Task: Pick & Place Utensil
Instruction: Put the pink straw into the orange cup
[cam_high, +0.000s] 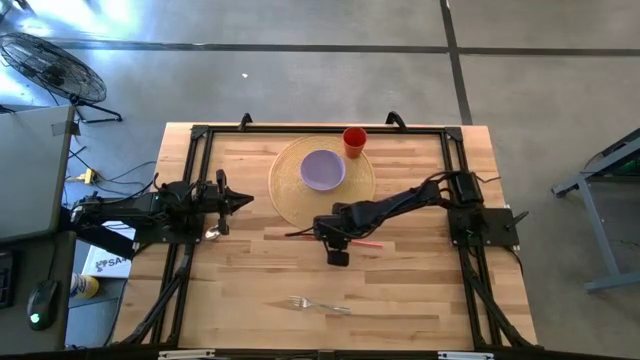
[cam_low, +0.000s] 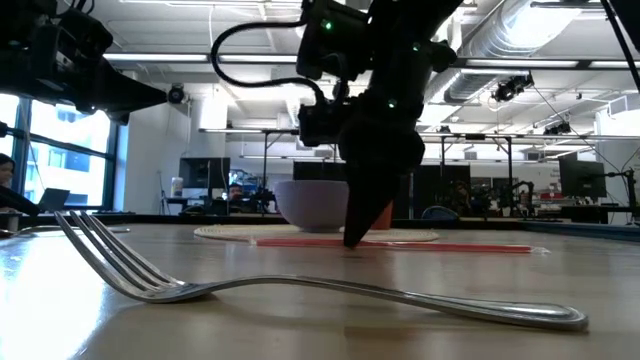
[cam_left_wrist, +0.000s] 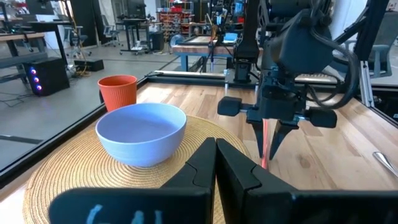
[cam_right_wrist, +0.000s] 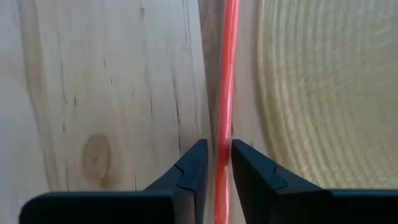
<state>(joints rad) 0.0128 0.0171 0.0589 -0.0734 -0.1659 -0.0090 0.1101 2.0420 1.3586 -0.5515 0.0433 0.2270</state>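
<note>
The silver fork (cam_high: 318, 303) lies flat near the table's near edge, large in the low view (cam_low: 330, 290), and no gripper touches it. My right gripper (cam_high: 336, 240) stands at the table's middle, far from the fork, pointing down with its fingers still slightly open around the thin red-pink straw (cam_right_wrist: 229, 74), which lies on the wood beside the woven mat (cam_high: 290, 190). My left gripper (cam_high: 247, 200) hovers shut at the table's left, pointing toward the mat and touching nothing. My right gripper (cam_right_wrist: 217, 149) has the red-pink straw between its two parted fingers partway along its length (cam_right_wrist: 222, 140). The fingers come from above, pointing down, and stand across the straw. The straw lies flat on the table (cam_low: 450, 245) beside the mat's edge.
A purple bowl (cam_high: 322, 168) sits on the round woven mat, and an orange cup (cam_high: 354, 140) stands at the mat's far edge. A black frame rail (cam_high: 300, 130) runs around the table. Bare wood stretches between the fork and the right gripper.
</note>
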